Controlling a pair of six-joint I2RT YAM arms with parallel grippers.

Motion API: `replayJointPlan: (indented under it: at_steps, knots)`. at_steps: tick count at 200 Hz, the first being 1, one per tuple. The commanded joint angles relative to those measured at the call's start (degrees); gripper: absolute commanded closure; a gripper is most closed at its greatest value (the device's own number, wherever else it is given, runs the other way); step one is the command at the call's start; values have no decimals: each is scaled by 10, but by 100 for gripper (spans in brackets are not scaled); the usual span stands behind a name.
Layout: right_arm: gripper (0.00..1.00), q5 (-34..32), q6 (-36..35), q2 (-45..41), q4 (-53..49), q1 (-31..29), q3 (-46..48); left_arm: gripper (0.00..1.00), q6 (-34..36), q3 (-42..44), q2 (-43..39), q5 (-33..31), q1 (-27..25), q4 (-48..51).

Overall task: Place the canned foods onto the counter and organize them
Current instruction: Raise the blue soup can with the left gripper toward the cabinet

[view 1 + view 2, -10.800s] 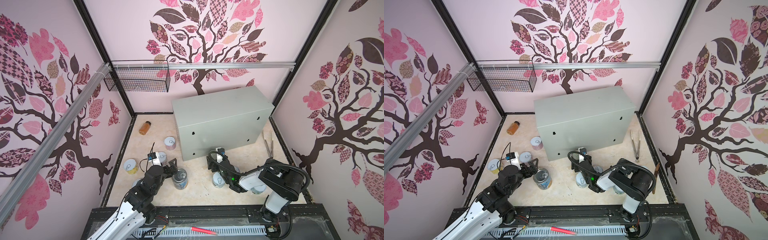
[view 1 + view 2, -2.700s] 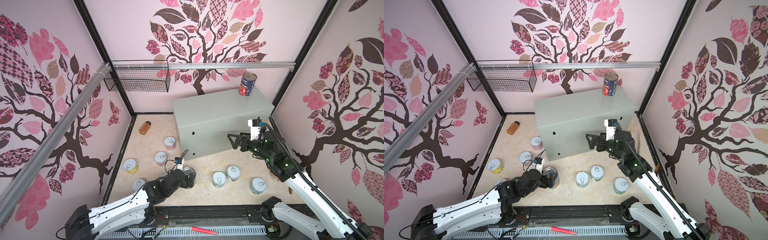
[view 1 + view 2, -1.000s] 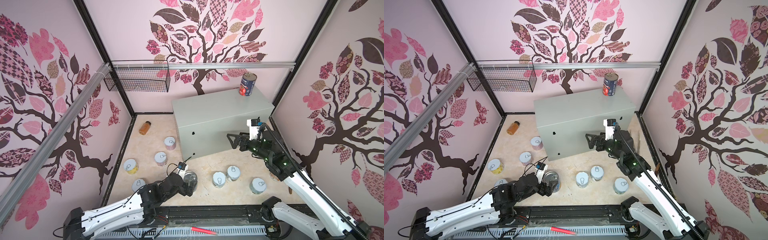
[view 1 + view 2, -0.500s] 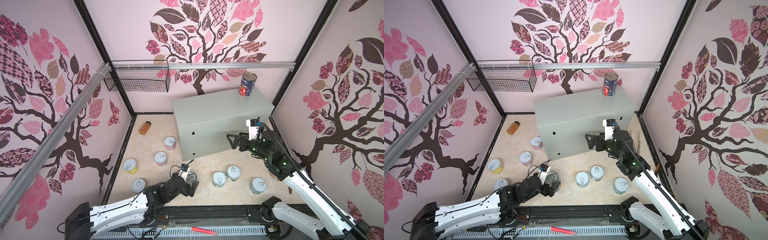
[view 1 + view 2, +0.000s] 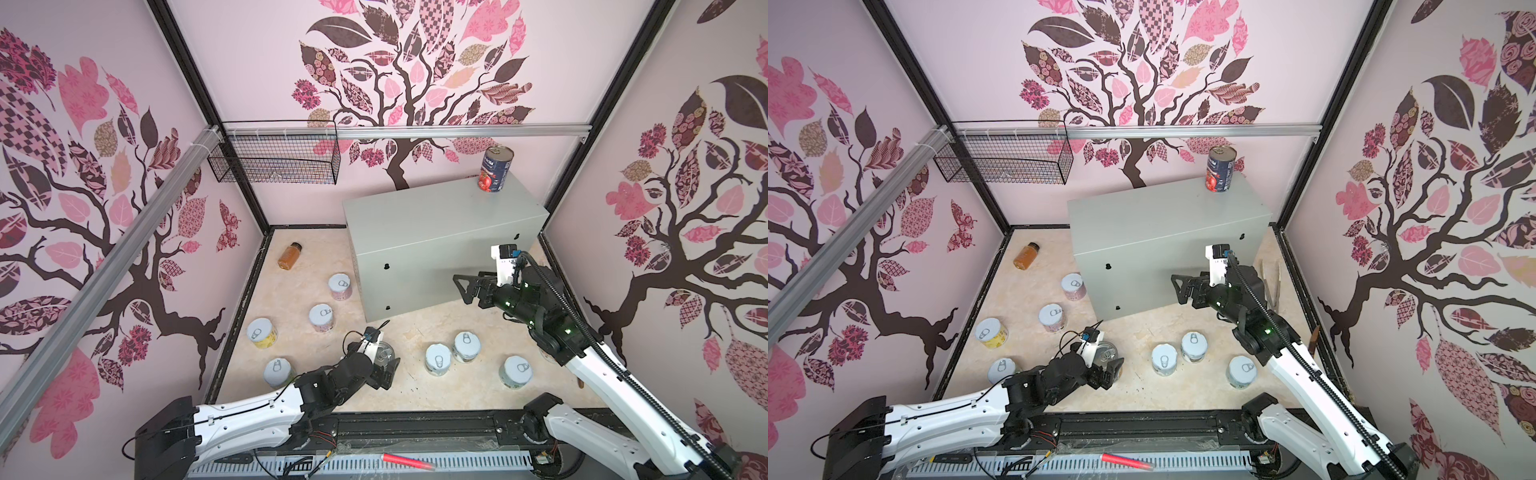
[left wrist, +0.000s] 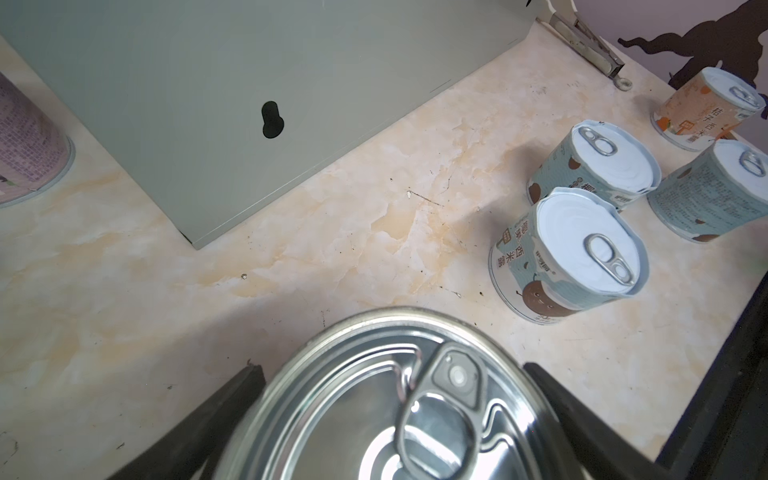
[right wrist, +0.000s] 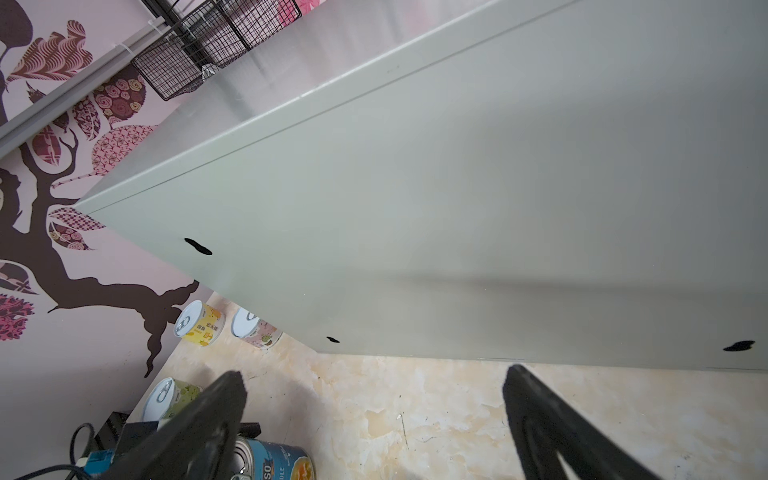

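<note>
A red-tomato can [image 5: 496,170] [image 5: 1221,170] stands upright at the far right corner of the grey counter [image 5: 436,216] [image 5: 1163,212]. On the floor, the blue-label can [image 5: 386,355] [image 5: 1106,353] [image 6: 395,407] [image 7: 270,461] stands upright. My left gripper [image 5: 388,370] [image 5: 1113,372] [image 6: 392,370] is open, with one finger on each side of this can's metal lid. Several short white-lidded cans stand on the floor, among them a pair [image 5: 437,359] [image 5: 467,346] in the middle. My right gripper [image 5: 461,286] [image 5: 1177,286] [image 7: 374,374] hangs open and empty in front of the counter's front face.
An amber bottle [image 5: 289,255] lies at the back left of the floor. A black wire basket [image 5: 274,160] hangs on the back rail. Metal tongs [image 5: 1271,282] lie between the counter and the right wall. A red pen [image 5: 407,460] rests on the front rail.
My left gripper has sunk lower around the blue-label can while the can shifted a little to the right. The right arm has risen.
</note>
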State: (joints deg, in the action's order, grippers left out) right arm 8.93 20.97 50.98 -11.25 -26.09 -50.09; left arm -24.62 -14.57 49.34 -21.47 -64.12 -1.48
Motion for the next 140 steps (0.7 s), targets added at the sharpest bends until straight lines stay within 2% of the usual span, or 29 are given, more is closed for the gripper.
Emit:
replayJointPlan:
  at_steps: [1,69,101,140]
  knots:
    - [0,10,-4,-13,12,-3,-1,2,10,25,-14,-19,0,-38]
    - [0,18,2,-31,25,-2,17,10,11,45,-58,-30,1,-41]
    - [0,19,2,-38,26,-2,24,2,10,40,-39,-23,0,-45]
    - [0,18,3,-48,29,-3,34,2,3,39,-7,-41,0,-67]
